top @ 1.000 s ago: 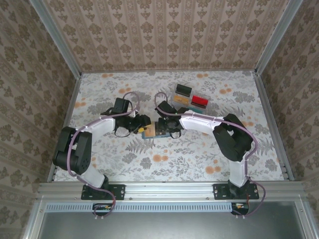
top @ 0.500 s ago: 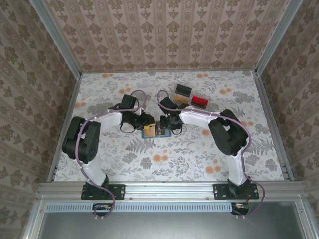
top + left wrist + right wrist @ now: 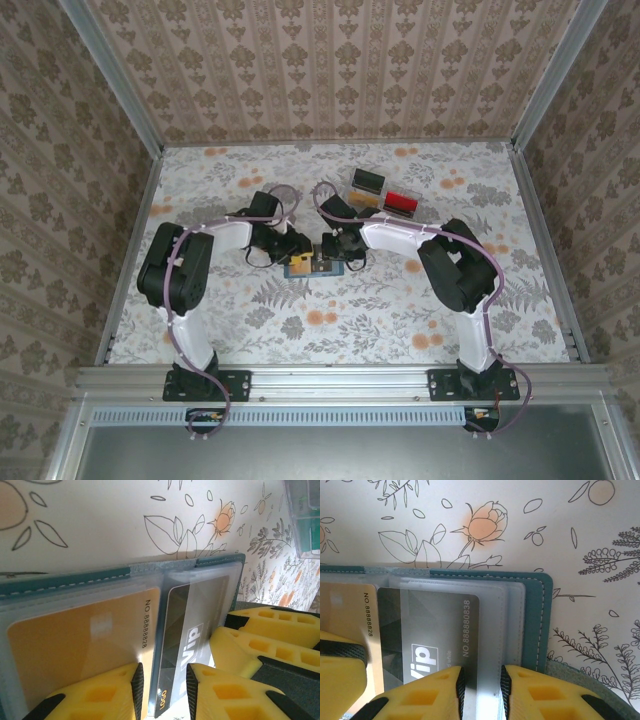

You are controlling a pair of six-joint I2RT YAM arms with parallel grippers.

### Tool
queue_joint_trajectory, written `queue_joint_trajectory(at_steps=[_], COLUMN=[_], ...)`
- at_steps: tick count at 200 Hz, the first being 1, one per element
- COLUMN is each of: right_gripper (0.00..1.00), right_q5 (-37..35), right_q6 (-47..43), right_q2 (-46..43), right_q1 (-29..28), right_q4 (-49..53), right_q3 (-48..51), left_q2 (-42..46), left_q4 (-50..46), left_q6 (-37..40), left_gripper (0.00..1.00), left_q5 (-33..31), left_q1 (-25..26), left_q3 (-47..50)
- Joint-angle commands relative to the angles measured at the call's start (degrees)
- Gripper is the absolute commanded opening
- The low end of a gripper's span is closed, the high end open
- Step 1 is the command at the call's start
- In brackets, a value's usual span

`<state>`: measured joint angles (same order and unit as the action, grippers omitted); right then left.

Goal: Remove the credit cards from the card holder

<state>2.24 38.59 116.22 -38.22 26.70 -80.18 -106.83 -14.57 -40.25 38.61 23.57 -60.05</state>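
Note:
The teal card holder (image 3: pixel 312 266) lies open and flat on the table, between both grippers. Its left pocket holds the orange-tan credit card (image 3: pixel 75 645), and the grey-white credit card (image 3: pixel 435 620) sits in the clear right pocket. My left gripper (image 3: pixel 163 672) is down on the holder (image 3: pixel 65 580), jaws a little apart, straddling the fold and the grey card's (image 3: pixel 195 610) end. My right gripper (image 3: pixel 481 675) stands narrowly open over the grey card's right edge and the clear pocket, inside the teal border (image 3: pixel 540 610). In the top view the left gripper (image 3: pixel 293 250) and right gripper (image 3: pixel 338 250) nearly meet.
A clear compartment tray (image 3: pixel 380 192) stands just behind the right gripper, with a black block (image 3: pixel 368 180) and a red block (image 3: pixel 401 202) in it. Its corner (image 3: pixel 302 520) shows in the left wrist view. Papered walls close off three sides of the table.
The left arm has folded, its elbow swinging right and back, and its jaws have narrowed over the holder. The right gripper has shifted slightly back and narrowed a little.

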Motion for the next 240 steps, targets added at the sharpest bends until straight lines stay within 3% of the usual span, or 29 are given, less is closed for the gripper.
queue_joint_trajectory(at_steps=[1, 116, 240], right_gripper=[0.31, 0.35, 0.32], right_q5=[0.9, 2.2, 3.9], right_q6=[-1.1, -2.6, -2.8], right_q2=[2.2, 6.0, 6.7], right_q1=[0.3, -0.1, -0.2], right_q4=[3.8, 5.8, 4.3], right_q3=[0.9, -0.6, 0.8], left_q2=[-0.4, -3.1, -3.0], left_q4=[-0.8, -2.0, 5.7], left_q6=[1.2, 1.8, 0.0], left_gripper=[0.31, 0.31, 0.23], left_q5=[0.1, -0.1, 6.6], left_q1=[0.3, 1.0, 0.1], left_q3=[-1.7, -1.7, 0.1])
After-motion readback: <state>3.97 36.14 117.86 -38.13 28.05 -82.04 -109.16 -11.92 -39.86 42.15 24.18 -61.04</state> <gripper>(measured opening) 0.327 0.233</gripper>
